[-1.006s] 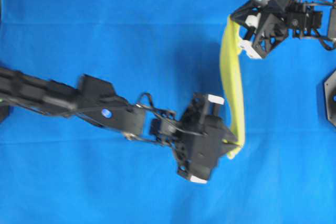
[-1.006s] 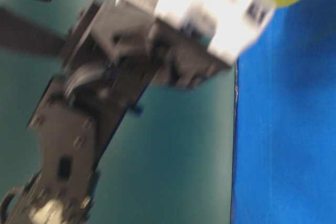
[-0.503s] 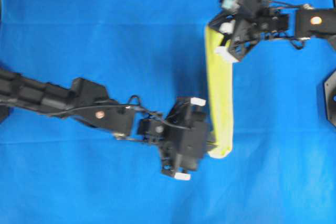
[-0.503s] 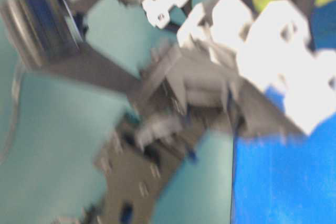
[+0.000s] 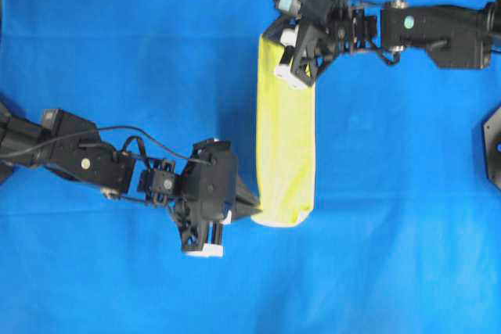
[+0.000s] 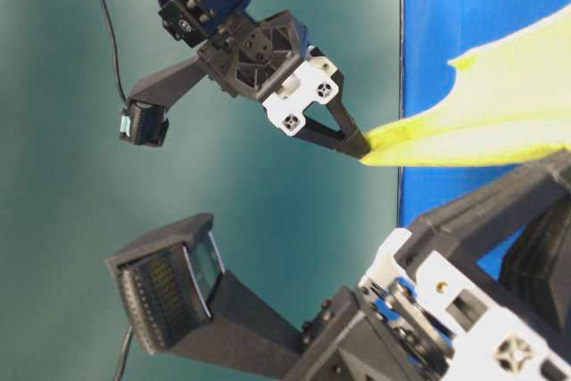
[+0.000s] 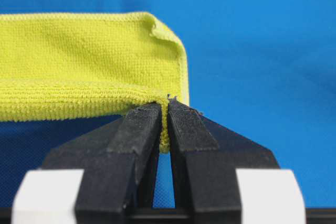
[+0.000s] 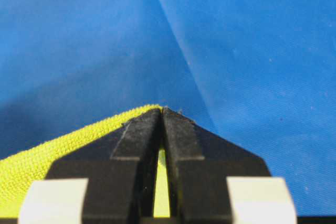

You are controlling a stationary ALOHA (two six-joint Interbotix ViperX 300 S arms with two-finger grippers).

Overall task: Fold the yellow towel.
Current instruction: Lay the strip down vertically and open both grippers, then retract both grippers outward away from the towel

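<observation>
The yellow towel (image 5: 286, 134) hangs as a long folded strip between my two grippers above the blue table cloth (image 5: 141, 52). My left gripper (image 5: 252, 213) is shut on the towel's near left corner; in the left wrist view the hem (image 7: 164, 129) is pinched between the pads of that gripper (image 7: 164, 109). My right gripper (image 5: 275, 46) is shut on the far corner; in the right wrist view the towel (image 8: 31, 169) runs off to the left of that gripper (image 8: 163, 113). The table-level view shows the right gripper (image 6: 361, 151) holding the towel (image 6: 500, 113) in the air.
A dark round base (image 5: 491, 146) sits at the right edge of the overhead view. The left arm (image 5: 70, 158) reaches in from the left, the right arm (image 5: 438, 29) from the upper right. The left gripper's body (image 6: 446, 310) fills the table-level view's lower right.
Both grippers have carried the towel leftward. The strip now shows wider from above, and the left arm has drawn back to the left.
</observation>
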